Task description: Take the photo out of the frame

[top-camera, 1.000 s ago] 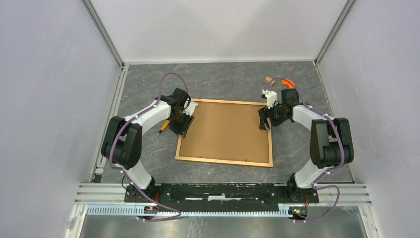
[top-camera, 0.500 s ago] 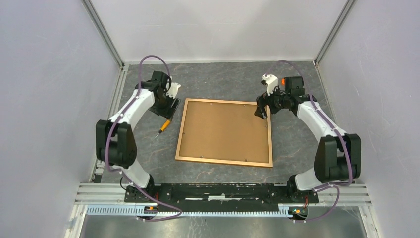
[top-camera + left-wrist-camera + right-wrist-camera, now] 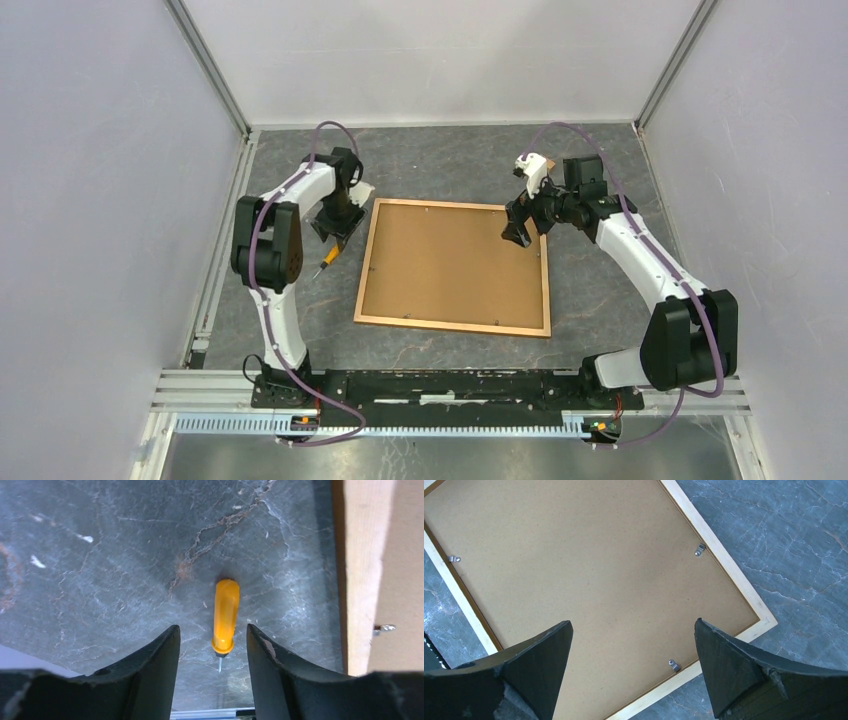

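Orange-brown frame (image 3: pixel 452 326), plain brown backing board (image 3: pixel 455 262), yellow-orange screwdriver (image 3: pixel 225 615), grey veined table (image 3: pixel 600 290)

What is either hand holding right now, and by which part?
Nothing is held. The left hand is open over the orange screwdriver, which lies on the table with gaps to both fingers. The right hand is open above the face-down frame.

One large rectangular picture frame (image 3: pixel 450 326) with thin orange-brown wooden border. One plain brown backing board (image 3: pixel 450 262) set in it. Small silver metal clips (image 3: pixel 700 549) along the board's edge: three counted in right wrist view, one in left wrist view; full tally unclear. One screwdriver (image 3: pixel 226 615), orange plastic handle. One grey stone-patterned worktop (image 3: pixel 450 160) under all. Two white-and-black robot arms: one left arm (image 3: pixel 290 190), one right arm (image 3: pixel 640 250). Black fingers (image 3: pixel 150 670): two on each arm, four in all.
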